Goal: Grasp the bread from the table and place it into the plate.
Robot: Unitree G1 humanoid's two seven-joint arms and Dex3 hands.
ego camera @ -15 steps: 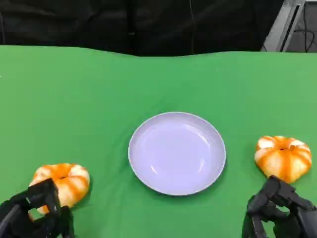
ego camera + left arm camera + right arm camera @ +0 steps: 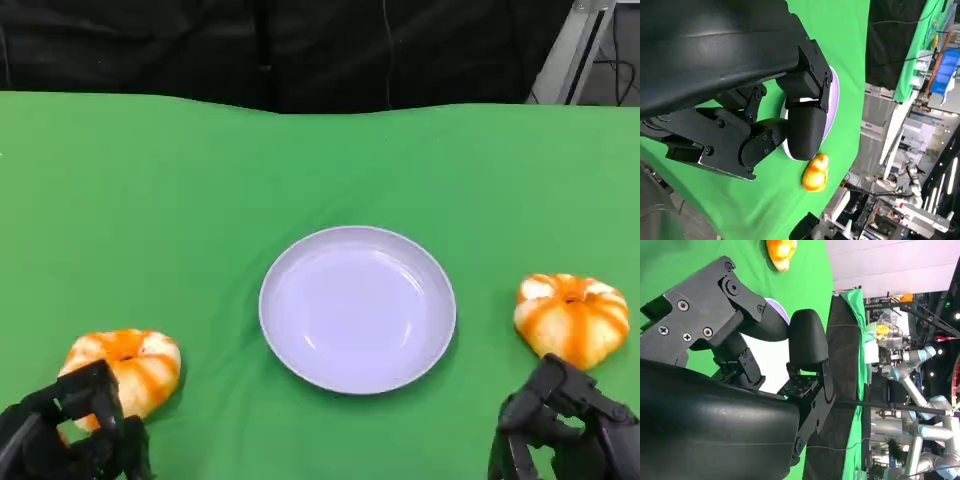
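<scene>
A pale lavender plate [image 2: 357,308] lies empty in the middle of the green table. One orange-and-white bread [image 2: 128,365] sits to its left, another bread [image 2: 572,318] to its right. My left hand [image 2: 68,435] is at the near edge just in front of the left bread, covering its near side, and holds nothing. My right hand [image 2: 563,428] is just in front of the right bread, apart from it and also empty. The left wrist view shows my left hand [image 2: 770,120], the plate's rim [image 2: 834,97] and the far bread [image 2: 816,172]. Beyond my right hand [image 2: 765,355], the right wrist view shows the other bread [image 2: 781,251].
The green cloth [image 2: 180,200] covers the table up to a dark backdrop behind it. A metal frame [image 2: 575,45] stands past the back right corner. Other robot arms and benches [image 2: 910,370] show beyond the table in the right wrist view.
</scene>
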